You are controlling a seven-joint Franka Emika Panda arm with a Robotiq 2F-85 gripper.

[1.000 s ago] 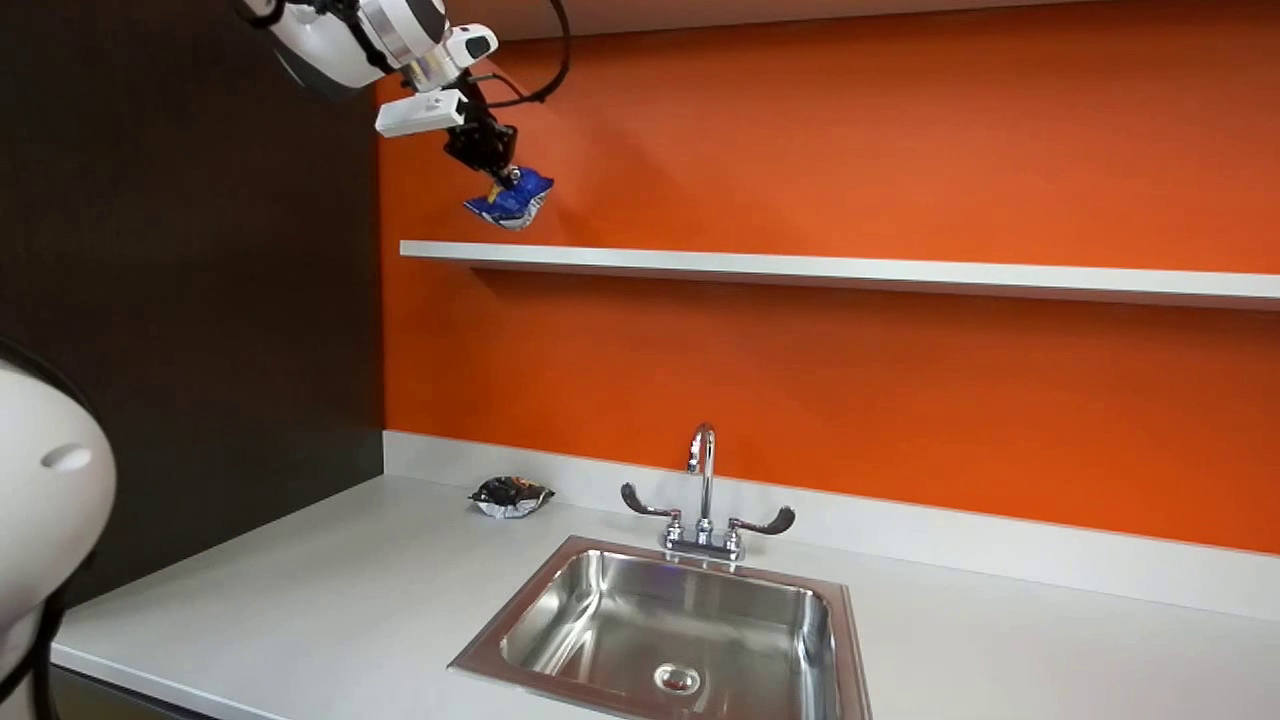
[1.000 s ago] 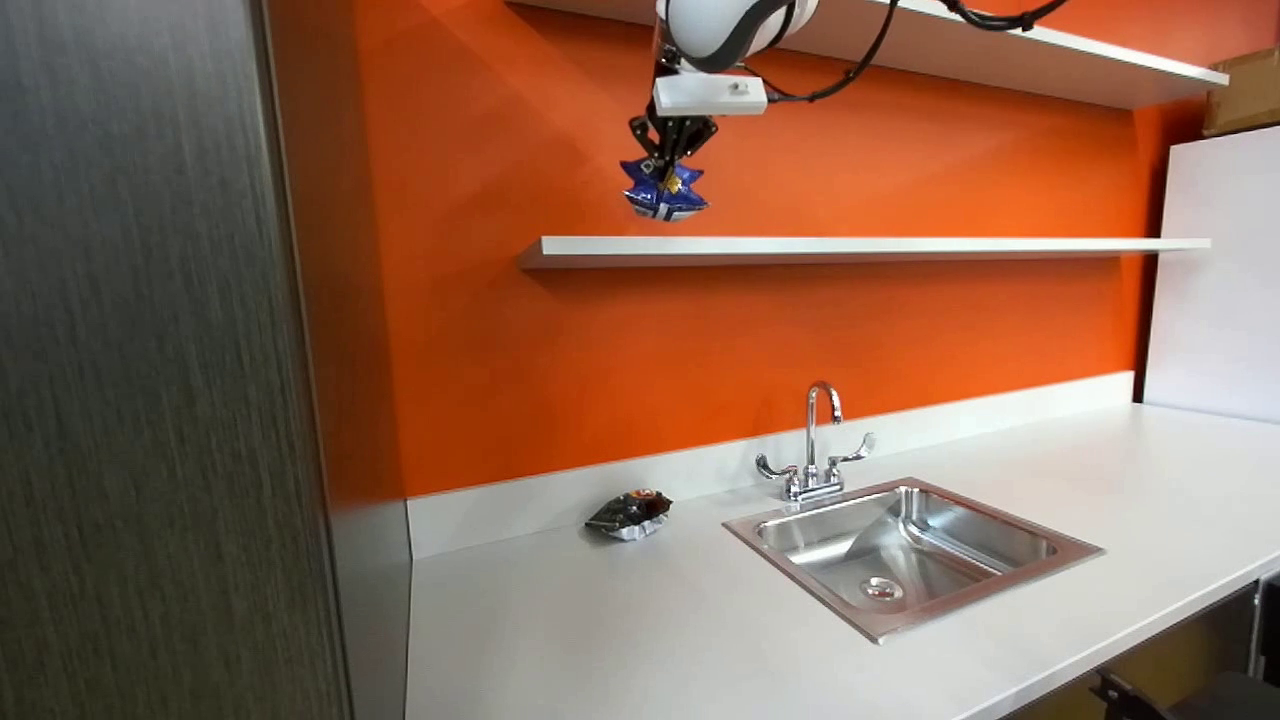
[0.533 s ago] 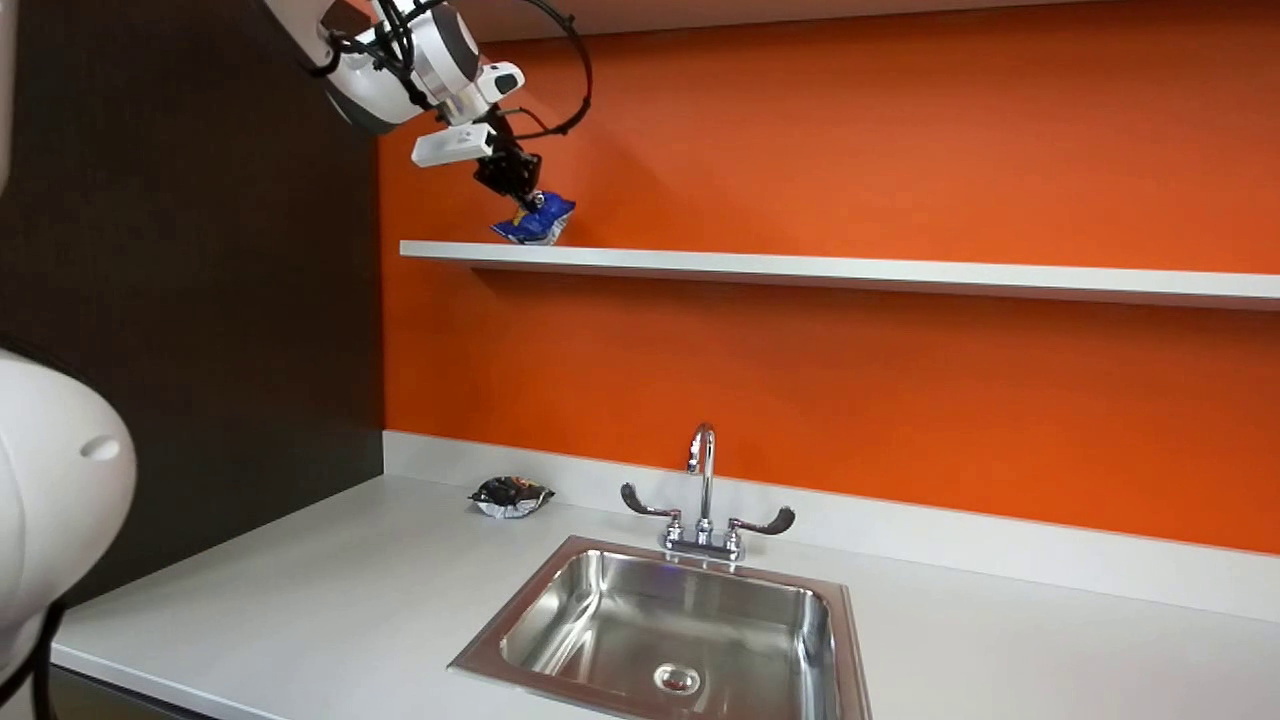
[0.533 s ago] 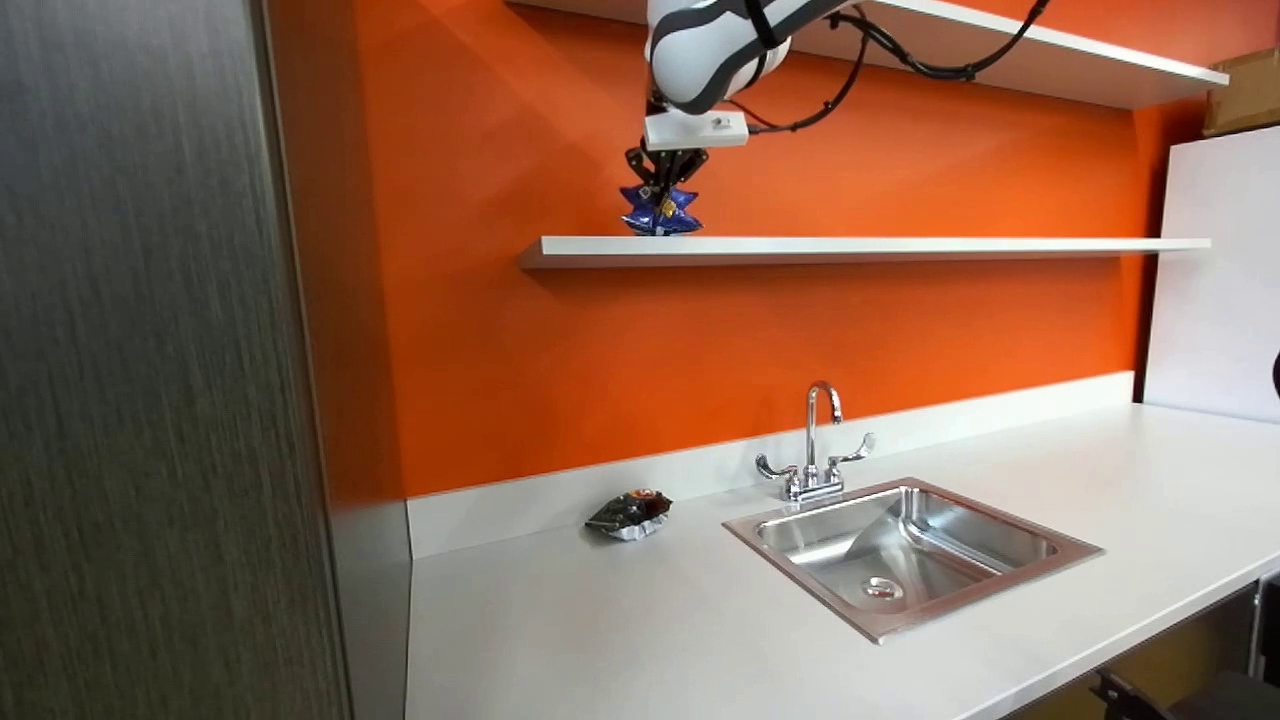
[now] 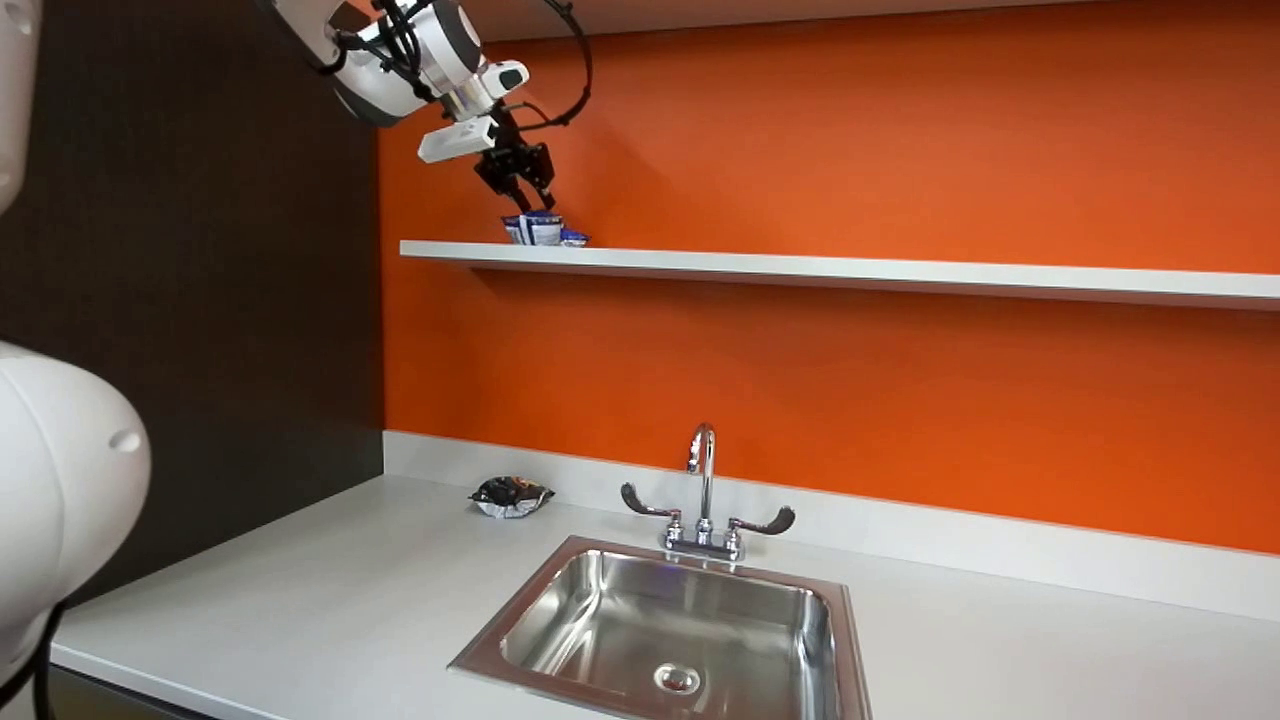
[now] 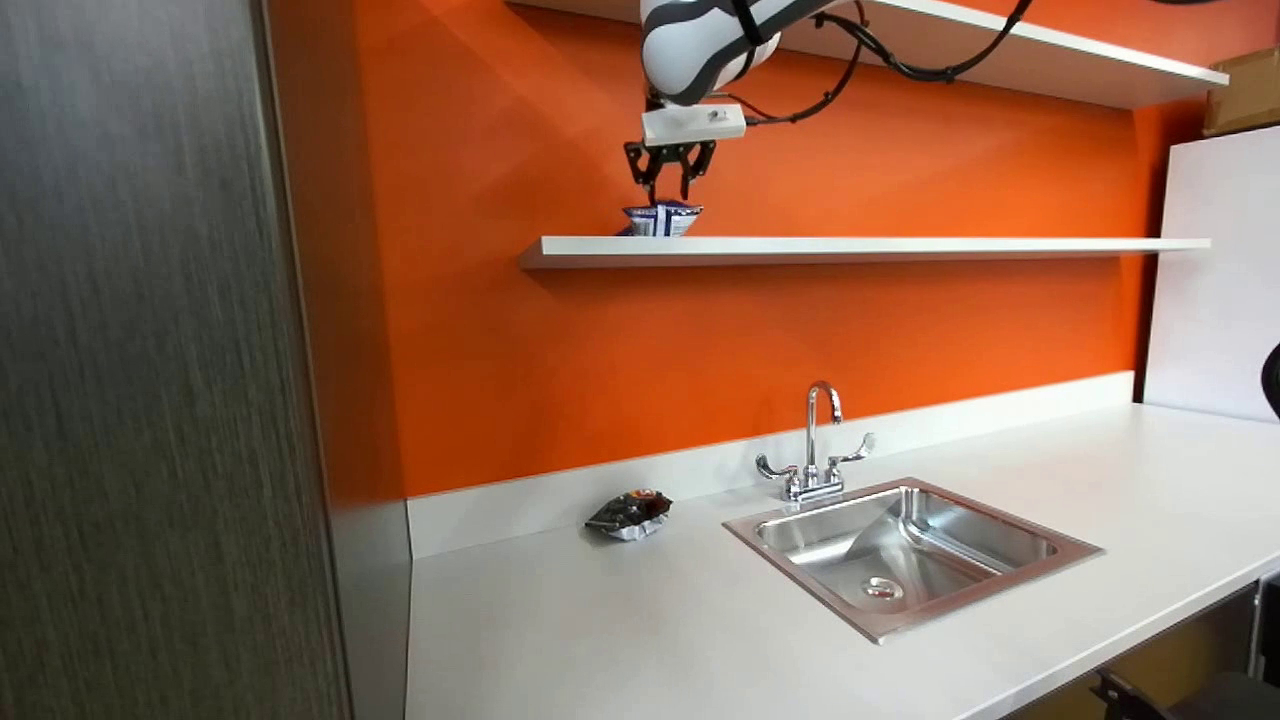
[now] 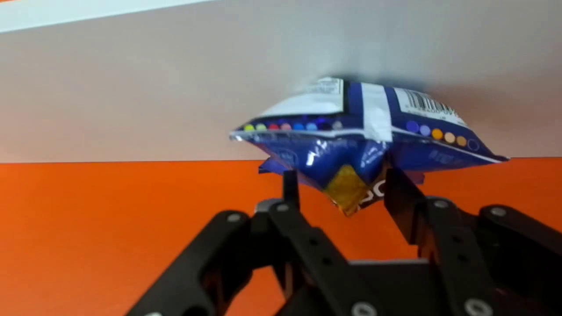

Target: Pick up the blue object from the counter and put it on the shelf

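Note:
The blue object is a small blue snack bag (image 5: 532,231) (image 6: 664,219) sitting on the white shelf (image 5: 800,264) (image 6: 860,246), near the end by the dark wall. Just above it, in both exterior views, is my gripper (image 5: 538,206) (image 6: 668,198), open with its fingers parted. In the wrist view the bag (image 7: 373,109) rests on the shelf surface (image 7: 131,87), and its gold-tipped corner pokes between the spread fingertips of the gripper (image 7: 338,180). Orange gaps show beside that corner, so nothing is gripped. Below lies the counter (image 5: 330,580).
A dark crumpled bag (image 5: 510,497) (image 6: 630,514) lies on the counter by the backsplash. A faucet (image 5: 705,490) and steel sink (image 6: 880,630) are to its side. A dark panel (image 5: 200,250) borders the shelf end. Overhead runs a higher shelf (image 6: 1000,55).
The gripper came down with the bag onto the shelf, then its fingers parted and it rose slightly. The bag tipped over, now showing its white printed side.

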